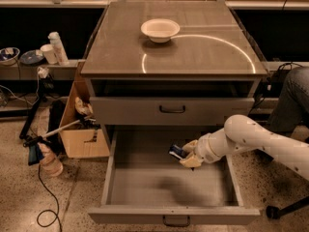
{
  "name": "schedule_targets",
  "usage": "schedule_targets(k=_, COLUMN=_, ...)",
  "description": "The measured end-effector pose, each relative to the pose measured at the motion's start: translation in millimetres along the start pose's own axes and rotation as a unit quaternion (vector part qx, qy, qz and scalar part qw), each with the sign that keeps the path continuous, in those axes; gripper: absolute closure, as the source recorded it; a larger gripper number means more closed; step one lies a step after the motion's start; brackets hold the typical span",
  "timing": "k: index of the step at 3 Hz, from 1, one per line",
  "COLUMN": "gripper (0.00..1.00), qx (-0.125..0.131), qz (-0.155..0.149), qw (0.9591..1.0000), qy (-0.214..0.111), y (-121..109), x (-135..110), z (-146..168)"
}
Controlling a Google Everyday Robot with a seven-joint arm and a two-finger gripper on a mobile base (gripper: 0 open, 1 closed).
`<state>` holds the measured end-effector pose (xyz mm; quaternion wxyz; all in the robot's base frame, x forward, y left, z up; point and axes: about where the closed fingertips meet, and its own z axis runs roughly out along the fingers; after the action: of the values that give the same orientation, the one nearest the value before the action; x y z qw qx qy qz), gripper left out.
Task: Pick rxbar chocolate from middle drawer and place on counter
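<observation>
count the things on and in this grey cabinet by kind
round white bowl on the grey-brown counter: 1
dark-wrapped flat snack bar, held by the gripper over the open drawer: 1
grey metal drawers, that one plus a shut drawer: 2
total: 4

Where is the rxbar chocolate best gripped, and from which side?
Grip across its flat faces at the end nearer the arm, coming in from the picture's right. The rxbar chocolate is thin and flat, so the gripper spans it easily. The gripper appears to pinch it this way now, inside the middle drawer.
</observation>
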<state>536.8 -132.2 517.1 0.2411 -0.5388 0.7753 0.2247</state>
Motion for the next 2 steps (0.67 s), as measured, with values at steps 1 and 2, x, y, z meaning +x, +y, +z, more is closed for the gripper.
schedule_targets(k=1, gripper=1.0, qx=0.006, qz=-0.011, qw=0.9999, qy=-0.012, y=2, x=-18, z=-18)
schedule_targets(k=2, gripper=1.0, qx=0.012, qz=-0.019, qw=0.9996, qy=-0.015, y=3, x=-33, z=-33)
